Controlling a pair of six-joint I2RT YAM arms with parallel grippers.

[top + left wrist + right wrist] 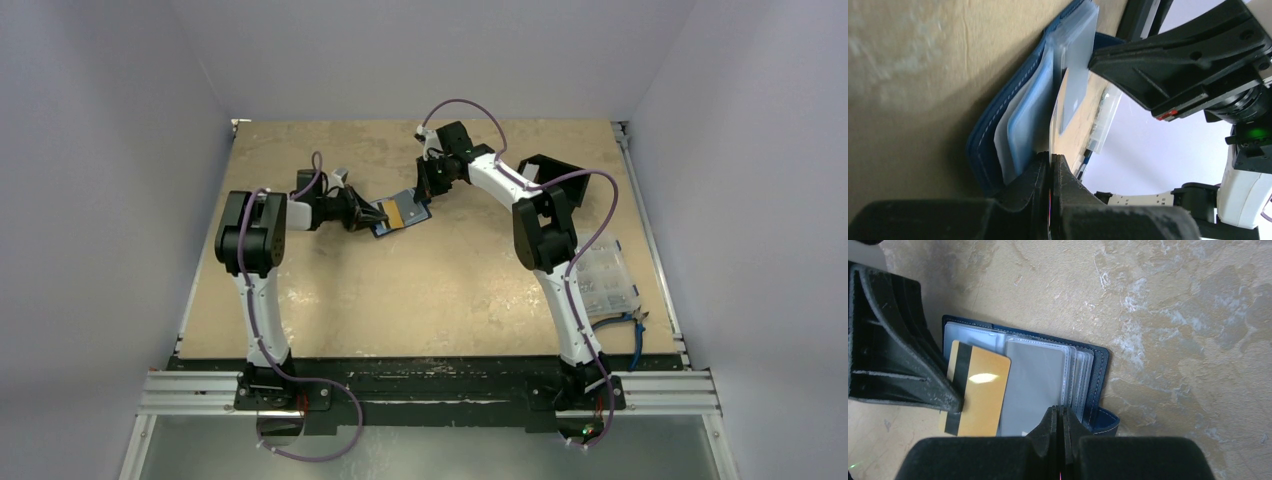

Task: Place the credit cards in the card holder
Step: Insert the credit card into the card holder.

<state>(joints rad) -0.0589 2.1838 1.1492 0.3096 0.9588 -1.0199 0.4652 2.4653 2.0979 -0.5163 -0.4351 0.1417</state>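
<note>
Currently one gold card (pixel 980 390), one open card holder (pixel 1101 371).

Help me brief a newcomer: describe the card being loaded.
At the middle of the table lies the open navy card holder. Across its pages sits the credit card, pinched by the left gripper. It alone is gold with a black stripe; the sleeves beside it are clear grey.
</note>
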